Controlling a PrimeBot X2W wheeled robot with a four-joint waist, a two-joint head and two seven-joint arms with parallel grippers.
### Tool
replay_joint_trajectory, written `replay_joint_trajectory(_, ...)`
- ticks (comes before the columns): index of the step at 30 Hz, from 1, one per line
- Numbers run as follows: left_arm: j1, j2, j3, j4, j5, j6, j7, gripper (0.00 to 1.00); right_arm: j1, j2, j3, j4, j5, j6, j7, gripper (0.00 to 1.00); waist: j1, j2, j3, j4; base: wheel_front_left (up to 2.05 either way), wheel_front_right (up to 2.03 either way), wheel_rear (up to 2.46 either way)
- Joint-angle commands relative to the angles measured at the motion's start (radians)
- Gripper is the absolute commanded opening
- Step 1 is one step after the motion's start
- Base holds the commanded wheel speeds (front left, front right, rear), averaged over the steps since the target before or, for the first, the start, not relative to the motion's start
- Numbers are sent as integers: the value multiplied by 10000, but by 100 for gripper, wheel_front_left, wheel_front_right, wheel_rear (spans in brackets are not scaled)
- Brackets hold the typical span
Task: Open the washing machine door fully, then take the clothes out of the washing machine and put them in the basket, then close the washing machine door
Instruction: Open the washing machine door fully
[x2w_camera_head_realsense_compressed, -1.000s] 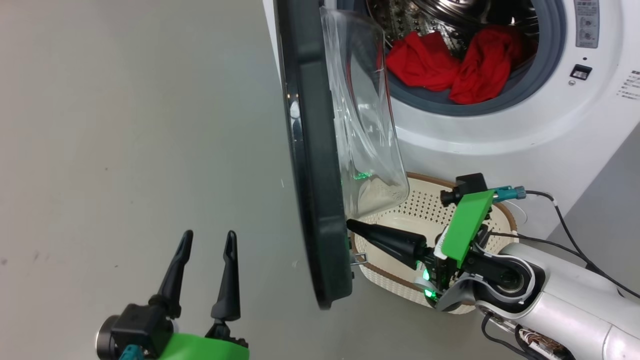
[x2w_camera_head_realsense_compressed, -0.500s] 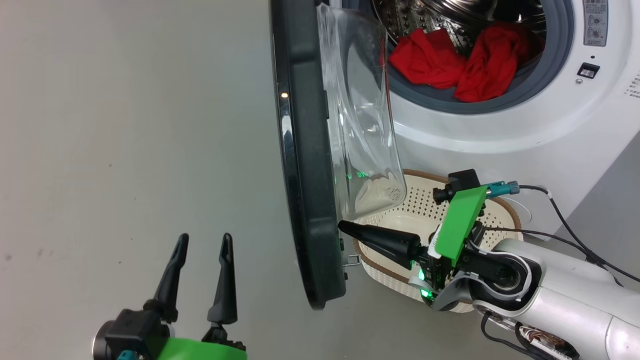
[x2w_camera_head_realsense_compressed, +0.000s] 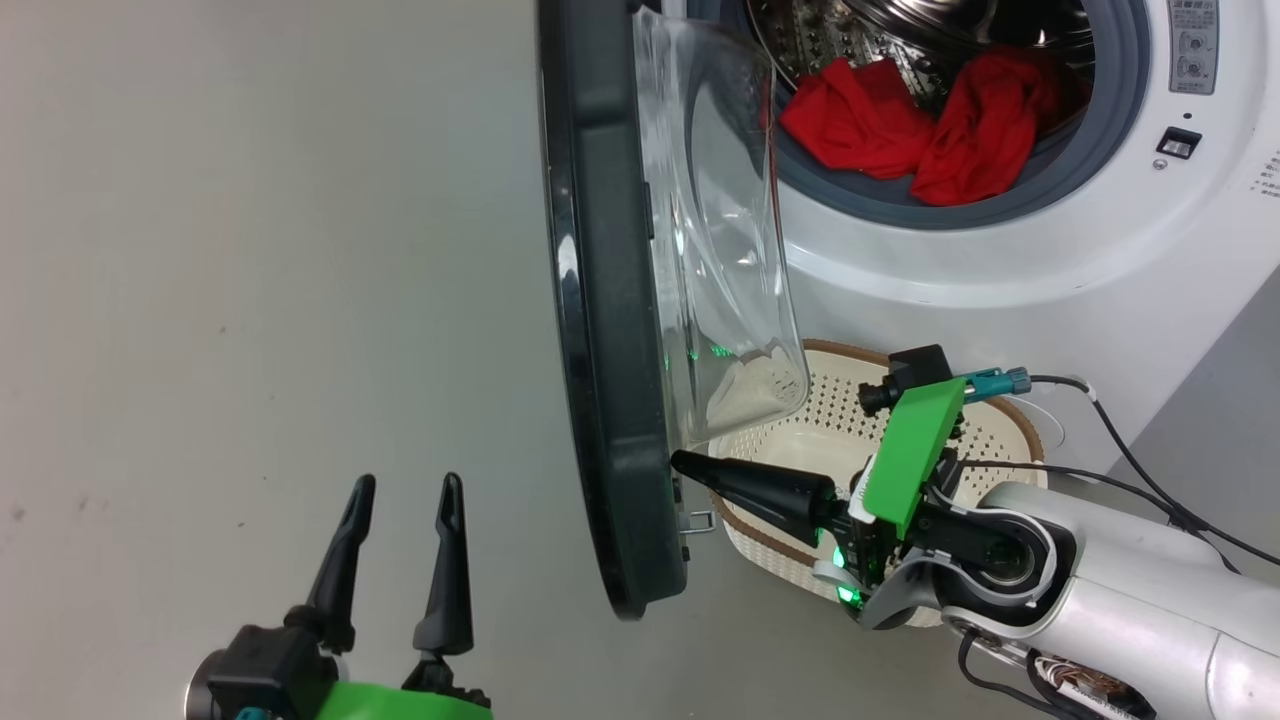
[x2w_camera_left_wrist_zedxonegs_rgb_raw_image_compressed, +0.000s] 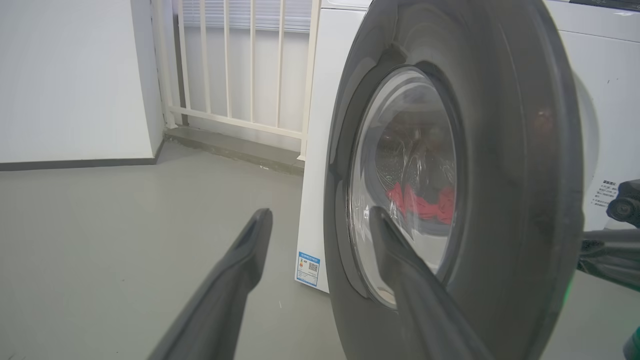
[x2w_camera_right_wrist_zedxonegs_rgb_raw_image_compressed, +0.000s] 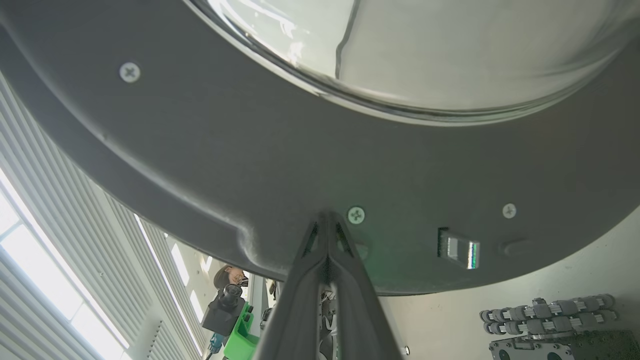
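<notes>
The washing machine door (x2w_camera_head_realsense_compressed: 610, 330) stands edge-on, swung well out from the white washing machine (x2w_camera_head_realsense_compressed: 1000, 280), its glass bowl (x2w_camera_head_realsense_compressed: 725, 250) bulging toward the drum. Red clothes (x2w_camera_head_realsense_compressed: 915, 130) lie in the drum mouth. My right gripper (x2w_camera_head_realsense_compressed: 680, 464) is shut, its tips pressed against the inner face of the door's lower rim (x2w_camera_right_wrist_zedxonegs_rgb_raw_image_compressed: 327, 216). The cream basket (x2w_camera_head_realsense_compressed: 800, 440) sits on the floor under the door, partly behind my right arm. My left gripper (x2w_camera_head_realsense_compressed: 405, 490) hangs open, left of the door, holding nothing; in its wrist view only the right finger overlaps the door's outer face (x2w_camera_left_wrist_zedxonegs_rgb_raw_image_compressed: 500, 165).
Grey floor (x2w_camera_head_realsense_compressed: 250, 300) spreads to the left of the door. Black cables (x2w_camera_head_realsense_compressed: 1130, 440) trail from my right wrist along the machine's base. A white railing (x2w_camera_left_wrist_zedxonegs_rgb_raw_image_compressed: 240, 65) and wall stand beyond the machine's left side.
The door has swung a little further left with my right gripper's tips following against its rim. The left gripper keeps its pose.
</notes>
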Motion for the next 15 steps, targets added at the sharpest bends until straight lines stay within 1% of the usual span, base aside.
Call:
replay_joint_trajectory(1, -74, 141, 330, -279, -49, 47, -51, 100, -67, 130, -55, -225, 36, 77, -77, 0, 0, 0, -4, -2, 0, 0, 0)
replay_joint_trajectory(5, -84, 141, 340, -254, -57, 24, -51, 100, -23, 134, -76, -193, 51, 77, -205, 0, 0, 0, -26, -18, 0, 0, 0)
replay_joint_trajectory(9, -128, 141, 314, -182, -73, -18, -51, 100, 4, 60, -125, -127, -107, 77, -607, 0, 0, 0, -79, -46, 0, 0, 0)
replay_joint_trajectory(10, -140, 141, 304, -157, -78, -27, -51, 100, -12, 22, -109, -103, -272, 77, -768, 5, 0, 0, -102, -54, 0, 0, 0)
replay_joint_trajectory(11, -152, 141, 296, -131, -82, -34, -51, 100, -46, -26, -61, -55, -539, 77, -972, 25, 0, 0, -128, -63, 0, 0, 0)
replay_joint_trajectory(12, -165, 141, 290, -102, -87, -44, -51, 100, -83, -64, 5, 6, -876, 77, -1218, 43, 0, 0, -154, -72, 0, 0, 0)
replay_joint_trajectory(13, -180, 141, 283, -73, -91, -56, -51, 100, -104, -84, 68, 65, -1220, 77, -1489, 51, 0, 0, -181, -80, 0, 0, 0)
replay_joint_trajectory(14, -195, 141, 277, -45, -95, -67, -51, 100, -126, -102, 130, 132, -1596, 77, -1785, 79, 0, 0, -209, -89, 0, 0, 0)
replay_joint_trajectory(15, -209, 143, 270, -17, -98, -76, -51, 100, -131, -103, 187, 204, -1973, 77, -2100, 98, 0, 0, -241, -98, 0, 0, 0)
